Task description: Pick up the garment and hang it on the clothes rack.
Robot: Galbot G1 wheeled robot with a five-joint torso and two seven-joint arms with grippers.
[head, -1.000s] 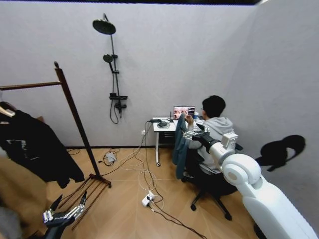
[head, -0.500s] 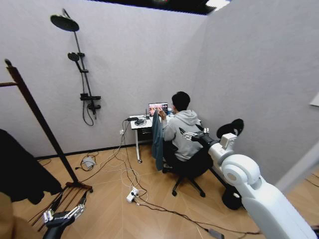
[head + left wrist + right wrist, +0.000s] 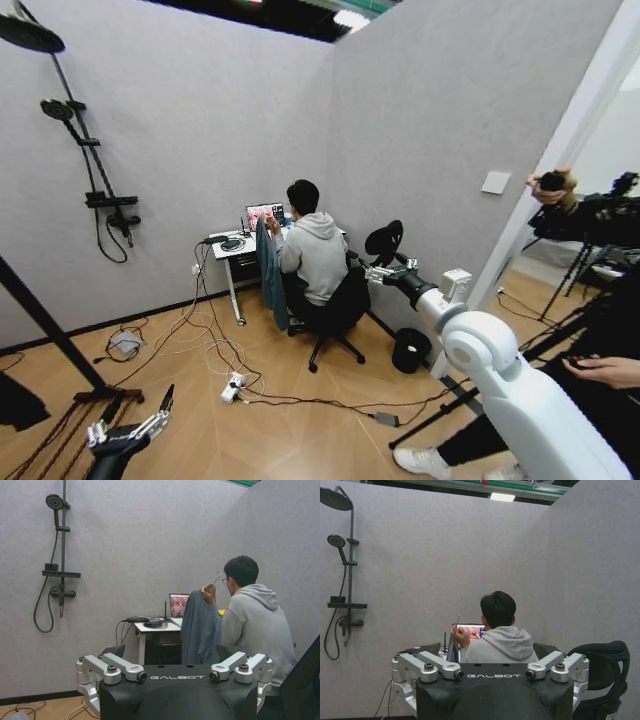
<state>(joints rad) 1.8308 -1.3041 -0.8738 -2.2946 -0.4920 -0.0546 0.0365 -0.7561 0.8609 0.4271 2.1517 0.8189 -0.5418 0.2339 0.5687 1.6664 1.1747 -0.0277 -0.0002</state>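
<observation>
The clothes rack shows as one dark slanted post and its slatted base at the lower left of the head view. A corner of black cloth at the left edge beside that base is clothing already hanging on the rack; the rest of it is cut off. My left gripper hangs open and empty low on the left, just in front of the rack's base. My right gripper is held out at mid height on the right, open and empty, pointing toward the desk.
A person sits on an office chair at a small desk, holding a slate-blue garment on a hanger. Cables and a power strip lie on the floor. A shower fixture is on the wall. People and tripods stand at the right.
The camera has swung right, so the whole scene shifted left. The rack and black garment slid to the left edge, and people with tripods came in at the right. Both arms keep their pose.
</observation>
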